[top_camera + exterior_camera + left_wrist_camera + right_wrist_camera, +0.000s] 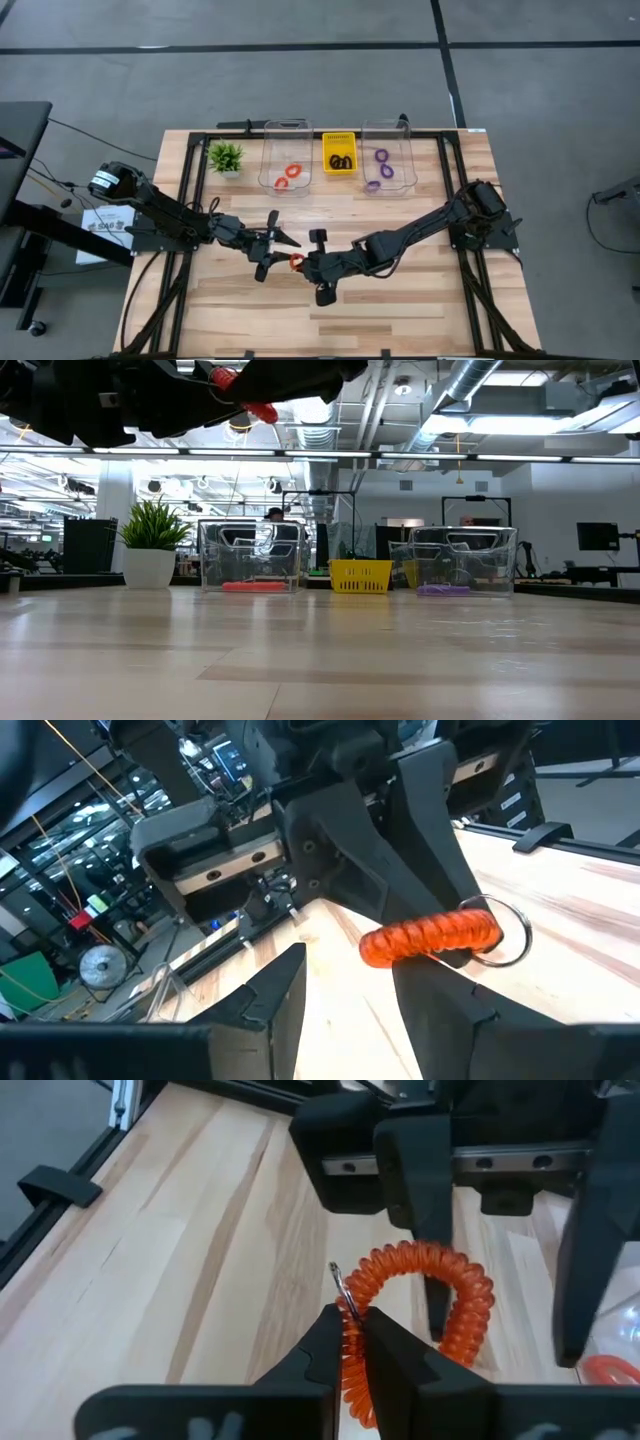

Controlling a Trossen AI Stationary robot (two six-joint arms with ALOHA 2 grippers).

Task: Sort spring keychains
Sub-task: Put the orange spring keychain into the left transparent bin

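A red spring keychain (296, 261) with a metal ring hangs in the air over the table's middle, in my right gripper (303, 263), which is shut on it. My left gripper (275, 245) is open and faces it from the table's left, its fingers on either side of the coil (430, 935). The low view shows the keychain (255, 408) high above the table. At the far edge, a clear bin (286, 152) holds red keychains, a yellow basket (339, 140) black ones, and a second clear bin (386, 150) purple ones. My right gripper pinches the red coil between its two fingers beside the metal ring (345, 1342), coming from the table's right and pointing left. The rest of the loop (470, 1295) arcs out beyond the fingertips, lifted clear of the table. My left gripper has one finger (432, 1295) showing through the loop; I cannot tell whether it touches the coil.
A small green plant (225, 155) stands left of the bins at the far edge. Black rails (190, 180) frame the wooden top on both sides. Bare wood lies in front of the bins and near both grippers.
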